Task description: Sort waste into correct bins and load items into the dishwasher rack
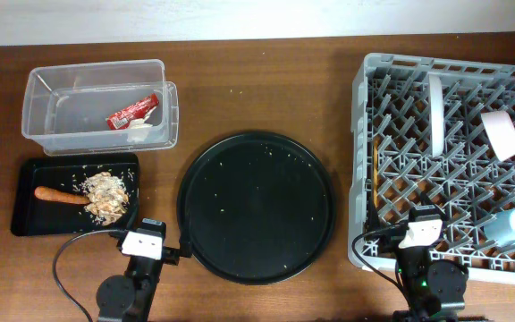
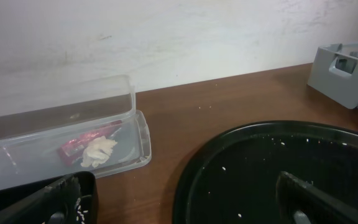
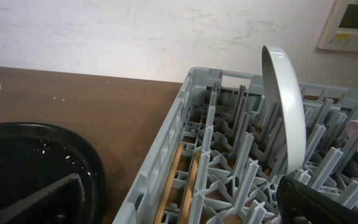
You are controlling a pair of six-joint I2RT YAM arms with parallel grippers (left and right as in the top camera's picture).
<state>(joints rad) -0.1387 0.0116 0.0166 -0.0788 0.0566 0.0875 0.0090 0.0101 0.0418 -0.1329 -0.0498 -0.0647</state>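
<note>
Wrapper (image 1: 132, 111), tissue (image 1: 139, 131) in tub (image 1: 29, 107); carrot (image 1: 59, 194), scraps (image 1: 105, 191) in black tray (image 1: 29, 216); plate (image 1: 435, 112), cup (image 1: 512, 225), chopsticks (image 3: 176, 177) in rack (image 1: 362, 107); left jaws and right jaws wide, empty; judged done: park arms clear.

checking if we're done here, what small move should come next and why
I'd probably just stop here, since it looks finished: wrapper and tissue sit in the clear tub, carrot and scraps in the black tray, plate, bowl, cup and chopsticks in the rack.
</note>
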